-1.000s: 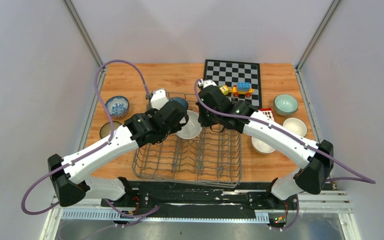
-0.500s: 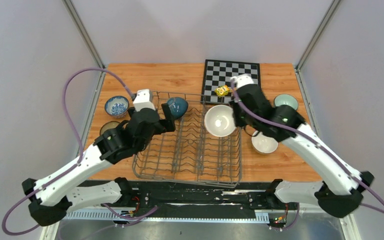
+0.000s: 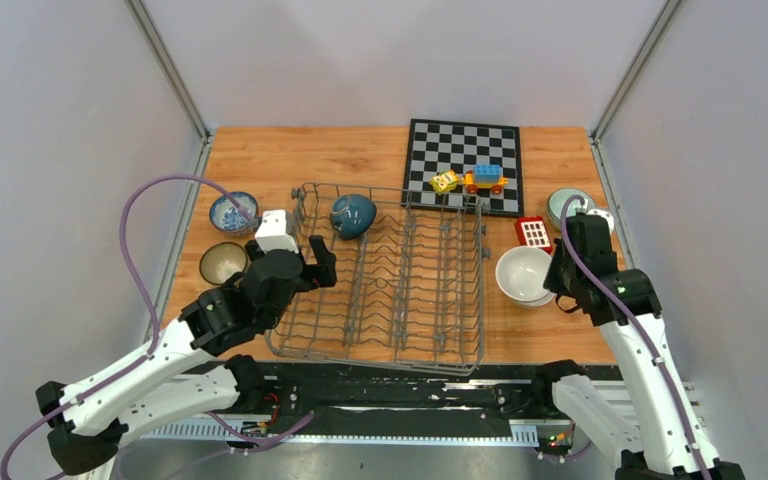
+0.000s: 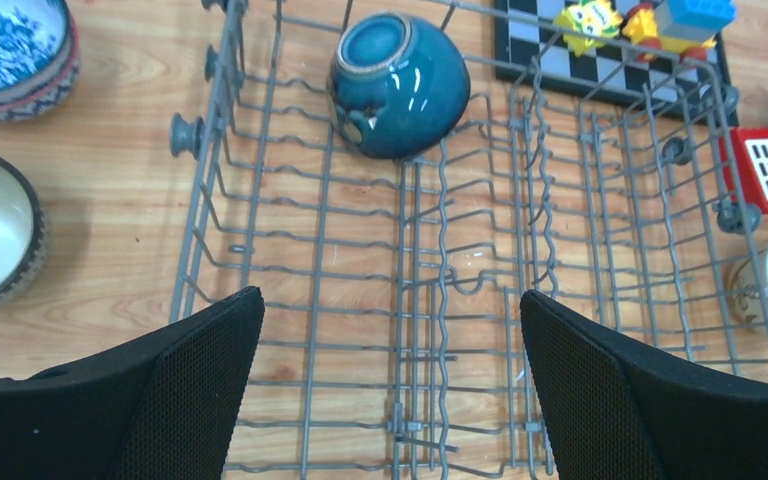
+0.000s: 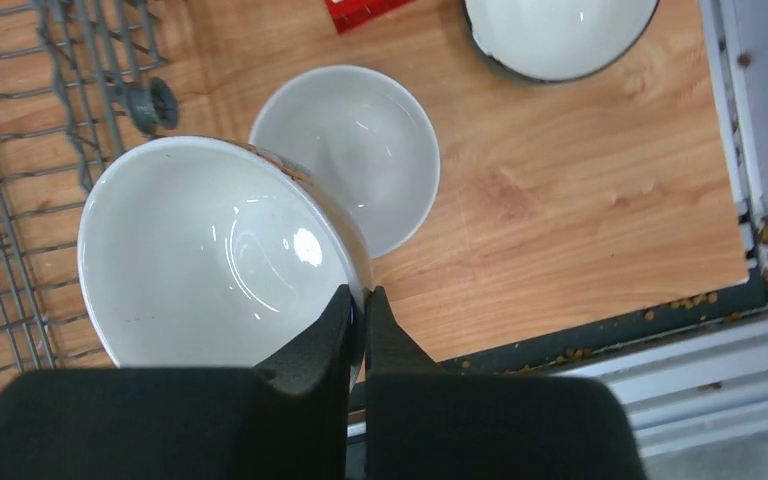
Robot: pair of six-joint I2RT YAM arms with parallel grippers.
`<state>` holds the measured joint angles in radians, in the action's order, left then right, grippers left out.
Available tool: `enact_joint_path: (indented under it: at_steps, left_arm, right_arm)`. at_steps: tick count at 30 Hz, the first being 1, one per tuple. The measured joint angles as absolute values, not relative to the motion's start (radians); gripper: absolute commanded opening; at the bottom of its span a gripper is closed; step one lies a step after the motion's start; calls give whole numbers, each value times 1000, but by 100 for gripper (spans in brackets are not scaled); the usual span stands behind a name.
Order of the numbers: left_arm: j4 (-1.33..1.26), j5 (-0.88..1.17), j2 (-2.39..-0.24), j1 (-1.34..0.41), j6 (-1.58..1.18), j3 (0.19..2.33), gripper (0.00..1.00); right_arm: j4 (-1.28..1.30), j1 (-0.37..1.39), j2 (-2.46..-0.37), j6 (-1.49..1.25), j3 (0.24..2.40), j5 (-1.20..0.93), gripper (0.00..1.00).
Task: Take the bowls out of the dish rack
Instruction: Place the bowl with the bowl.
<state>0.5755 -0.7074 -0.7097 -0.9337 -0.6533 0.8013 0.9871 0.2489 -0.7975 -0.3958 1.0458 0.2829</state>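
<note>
The grey wire dish rack (image 3: 390, 300) sits mid-table. One dark teal bowl (image 3: 353, 214) lies tipped on its side at the rack's far left corner (image 4: 398, 82). My left gripper (image 3: 310, 270) hovers over the rack's left side, open wide with nothing between its fingers (image 4: 390, 297). My right gripper (image 3: 555, 275) is shut on the rim of a white-inside bowl (image 5: 220, 250), held right of the rack (image 3: 522, 270). That bowl partly overlaps a pale bowl (image 5: 360, 150) resting on the table.
A blue-and-white bowl (image 3: 233, 212) and a brown bowl (image 3: 222, 262) stand left of the rack. A celadon bowl (image 3: 565, 203) is at far right. A chessboard (image 3: 465, 155) carries toy blocks (image 3: 475, 180). A red block (image 3: 532, 232) lies by the rack.
My left gripper opened and drew back toward the rack's left side. The right arm carried the white bowl out of the rack to the table on the right.
</note>
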Motion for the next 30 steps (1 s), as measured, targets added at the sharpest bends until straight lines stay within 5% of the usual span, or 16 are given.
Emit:
enact_joint_path:
  at_steps: [30]
  left_arm:
    - [503, -543, -770, -934, -725, 719, 98]
  right_arm:
    - [635, -67, -793, -610, 659, 155, 0]
